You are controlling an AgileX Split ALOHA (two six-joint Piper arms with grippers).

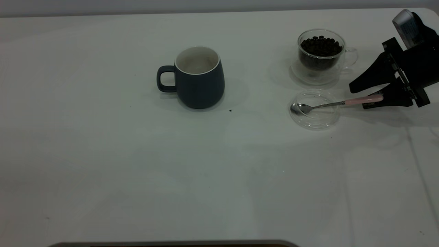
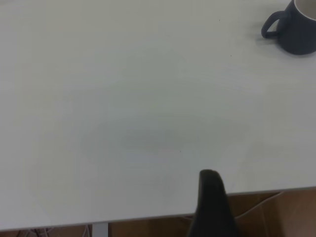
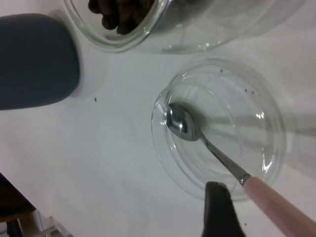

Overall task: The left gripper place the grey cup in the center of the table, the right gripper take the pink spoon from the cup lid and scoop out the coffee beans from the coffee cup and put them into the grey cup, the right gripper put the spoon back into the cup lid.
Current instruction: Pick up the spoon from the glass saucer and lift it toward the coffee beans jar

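The grey cup [image 1: 200, 84] stands upright near the middle of the table [image 1: 103, 154], handle to the left, and it also shows in the left wrist view [image 2: 296, 32]. At the right, the coffee cup [image 1: 317, 72] holds the coffee beans [image 1: 320, 46]. In front of it the pink spoon [image 1: 363, 100] lies with its bowl in the cup lid [image 1: 315, 120]. My right gripper [image 1: 358, 98] is open, its fingers on either side of the pink handle's end. One right finger [image 3: 217, 207] sits beside the spoon [image 3: 181, 122] and lid [image 3: 266, 113]. My left gripper [image 2: 210, 197] hangs at the table edge.
A few tiny dark specks dot the white tabletop, one just right of the grey cup [image 1: 230, 110]. The table's right edge runs close behind the right arm. A brown floor and cables show past the table edge in the left wrist view.
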